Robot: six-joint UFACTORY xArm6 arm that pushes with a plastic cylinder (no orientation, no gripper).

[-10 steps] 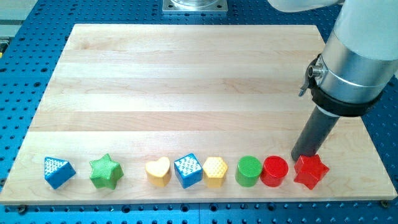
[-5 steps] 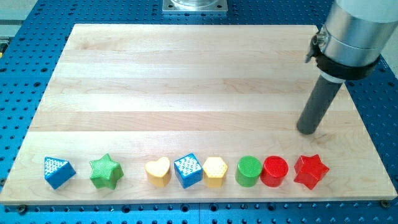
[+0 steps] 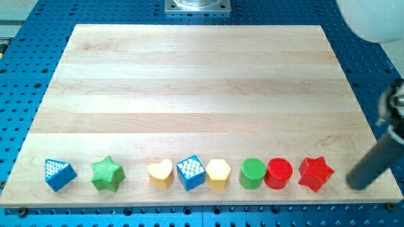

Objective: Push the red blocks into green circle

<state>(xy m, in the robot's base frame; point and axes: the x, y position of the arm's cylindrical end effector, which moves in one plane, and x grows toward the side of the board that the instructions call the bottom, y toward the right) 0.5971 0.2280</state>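
Blocks in one row along the board's (image 3: 189,82) bottom edge, from the view's left: blue triangle (image 3: 59,174), green star (image 3: 106,173), yellow heart (image 3: 160,173), blue cube (image 3: 190,171), yellow hexagon (image 3: 218,173), green circle (image 3: 252,173), touching red circle (image 3: 278,173), red star (image 3: 315,173); my tip (image 3: 358,185) just right of the star.

red blocks (image 3: 279,174) 2 | green blocks (image 3: 252,173) 2 | yellow blocks (image 3: 160,174) 2 | blue blocks (image 3: 191,172) 2

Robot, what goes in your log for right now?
task: push reds into green circle | my tip: view's right of red star, apart | red circle: touching green circle | red star: gap from red circle
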